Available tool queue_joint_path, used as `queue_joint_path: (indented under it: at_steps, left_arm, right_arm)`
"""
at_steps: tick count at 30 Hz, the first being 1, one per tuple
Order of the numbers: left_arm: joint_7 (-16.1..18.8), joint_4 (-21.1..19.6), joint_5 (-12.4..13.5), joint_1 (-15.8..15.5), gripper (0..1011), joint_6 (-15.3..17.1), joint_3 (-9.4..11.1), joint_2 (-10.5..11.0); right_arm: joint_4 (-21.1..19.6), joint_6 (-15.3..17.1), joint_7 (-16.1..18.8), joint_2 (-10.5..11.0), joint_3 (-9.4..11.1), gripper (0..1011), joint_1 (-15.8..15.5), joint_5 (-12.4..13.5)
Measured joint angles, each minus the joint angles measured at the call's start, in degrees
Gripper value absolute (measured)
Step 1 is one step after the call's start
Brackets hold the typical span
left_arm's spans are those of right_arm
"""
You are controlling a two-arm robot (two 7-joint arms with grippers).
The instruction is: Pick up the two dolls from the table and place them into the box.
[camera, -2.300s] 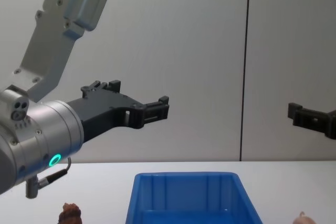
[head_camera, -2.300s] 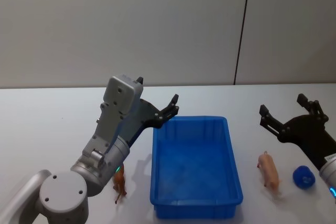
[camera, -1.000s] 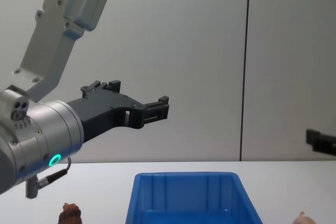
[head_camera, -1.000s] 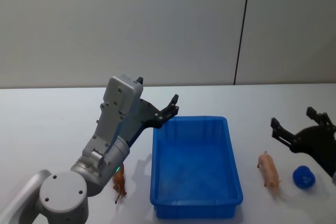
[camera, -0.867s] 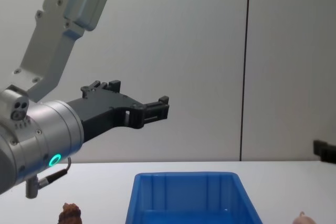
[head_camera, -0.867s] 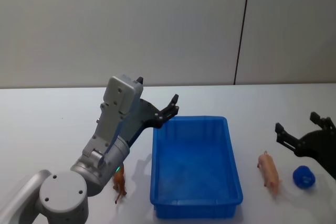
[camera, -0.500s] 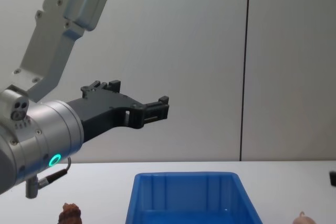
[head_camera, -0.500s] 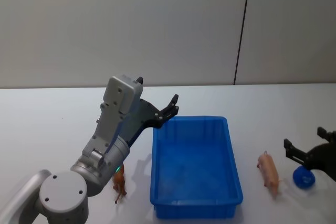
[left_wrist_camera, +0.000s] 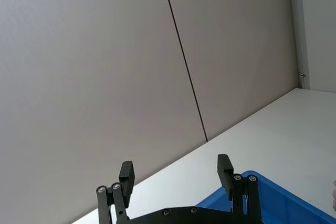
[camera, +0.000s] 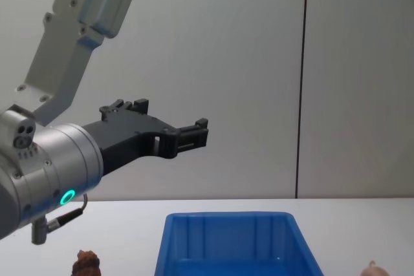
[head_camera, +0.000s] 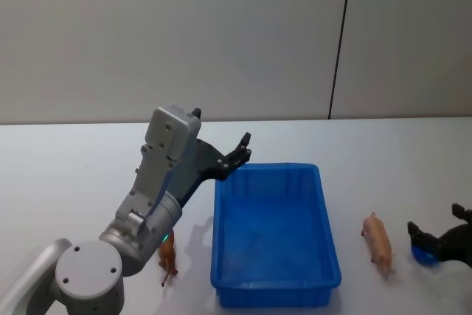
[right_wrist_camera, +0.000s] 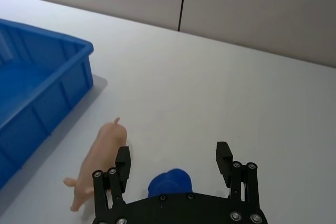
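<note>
The blue box [head_camera: 271, 235] stands on the white table [head_camera: 74, 175] in front of me; the chest view shows its far wall [camera: 236, 237]. A reddish-brown doll [head_camera: 169, 260] stands left of the box, partly behind my left arm. A pale pink pig-shaped doll [head_camera: 377, 240] lies right of the box and also shows in the right wrist view [right_wrist_camera: 97, 158]. My left gripper [head_camera: 243, 148] hangs open and empty high above the box's far left corner. My right gripper [head_camera: 439, 221] is open and low, just right of the pink doll, its fingers [right_wrist_camera: 223, 153] apart from it.
A small round blue object [head_camera: 424, 254] lies on the table right of the pink doll, under my right gripper [right_wrist_camera: 173, 150]. A grey wall with a dark vertical seam [head_camera: 339, 42] rises behind the table.
My right gripper has dropped lower and drawn back toward the table's right front, leaving the chest view. It now hovers by the small blue object. The left arm has not moved.
</note>
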Motion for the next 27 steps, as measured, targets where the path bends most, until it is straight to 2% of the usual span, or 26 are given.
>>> queue_joint_path:
  at_steps: [13, 27]
  left_arm:
    - [0.0, 0.0, 0.0, 0.0, 1001, 0.0, 0.0, 0.0]
    - [0.0, 0.0, 0.0, 0.0, 1001, 0.0, 0.0, 0.0]
  right_arm:
    - [2.8, 2.5, 2.3, 0.2, 0.0, 1001, 0.6, -0.1]
    - [6.0, 4.2, 4.3, -0.9, -0.9, 986, 2.3, -0.5]
